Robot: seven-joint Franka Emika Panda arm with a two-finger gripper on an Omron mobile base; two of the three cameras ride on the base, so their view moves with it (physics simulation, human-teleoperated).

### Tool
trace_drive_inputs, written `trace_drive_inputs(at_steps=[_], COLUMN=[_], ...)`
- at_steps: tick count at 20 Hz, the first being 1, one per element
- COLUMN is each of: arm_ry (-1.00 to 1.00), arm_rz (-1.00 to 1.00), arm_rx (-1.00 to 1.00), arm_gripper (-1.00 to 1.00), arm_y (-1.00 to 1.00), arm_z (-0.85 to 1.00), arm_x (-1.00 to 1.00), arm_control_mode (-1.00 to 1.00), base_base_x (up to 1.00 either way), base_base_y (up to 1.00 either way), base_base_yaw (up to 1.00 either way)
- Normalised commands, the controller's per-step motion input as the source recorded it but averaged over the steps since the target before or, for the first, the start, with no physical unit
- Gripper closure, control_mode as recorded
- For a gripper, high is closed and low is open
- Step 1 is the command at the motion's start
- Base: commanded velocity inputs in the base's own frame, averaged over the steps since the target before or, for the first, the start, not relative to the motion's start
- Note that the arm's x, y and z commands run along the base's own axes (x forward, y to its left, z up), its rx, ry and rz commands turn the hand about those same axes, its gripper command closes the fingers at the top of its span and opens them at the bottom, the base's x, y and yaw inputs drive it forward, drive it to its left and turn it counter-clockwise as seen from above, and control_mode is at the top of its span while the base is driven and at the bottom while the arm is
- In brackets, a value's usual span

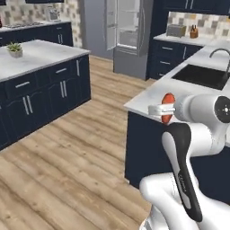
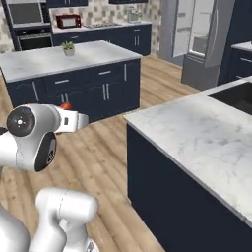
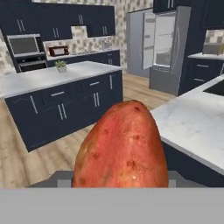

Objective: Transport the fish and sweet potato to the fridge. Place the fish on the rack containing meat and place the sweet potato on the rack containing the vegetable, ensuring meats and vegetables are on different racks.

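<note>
One sweet potato (image 3: 121, 146) in hand, and it fills the lower middle of the hand view, orange-red skin with dark specks, tapered end up. In the left base view it shows as an orange sliver (image 1: 168, 108) at the gripper (image 1: 162, 109), just off the near corner of the marble sink counter (image 1: 152, 96); in the right base view only a small red-orange bit (image 2: 65, 105) peeks out behind the wrist. The finger tips are hidden behind the tuber, but it hangs in the air at the hand with nothing under it, so I judge the gripper clamped on it.

Step, as I read it: transport leg for the sweet potato, pick done, place not yet done. Fish not visible in any view, so can't say where it stands.

The fridge (image 3: 162, 52) is at the far end of the room, doors open (image 1: 127, 33), well apart from the arm, with wood floor (image 1: 90, 148) between it and the base. The kitchen island (image 2: 74, 64) with a small potted plant (image 2: 68, 47) sits to the left of the path; sink counter to the right.

Next move, my call: drive the base down the aisle between island and counter, then reach for the upper shelf. Shelf contents too small to make out from here, so the vegetable rack needs confirming up close.
</note>
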Motion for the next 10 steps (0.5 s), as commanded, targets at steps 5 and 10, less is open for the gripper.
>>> trace_drive_inputs(at_steps=[5, 10], arm_ry=[0.00, 0.00], arm_rz=[0.00, 0.00], arm_rx=[0.00, 0.00], arm_gripper=[1.00, 1.00], arm_y=[0.00, 0.00], arm_z=[0.00, 0.00], arm_x=[0.00, 0.00], arm_control_mode=[1.00, 1.00], base_base_x=[1.00, 1.00], base_base_y=[1.00, 1.00], base_base_yaw=[-0.42, -0.41])
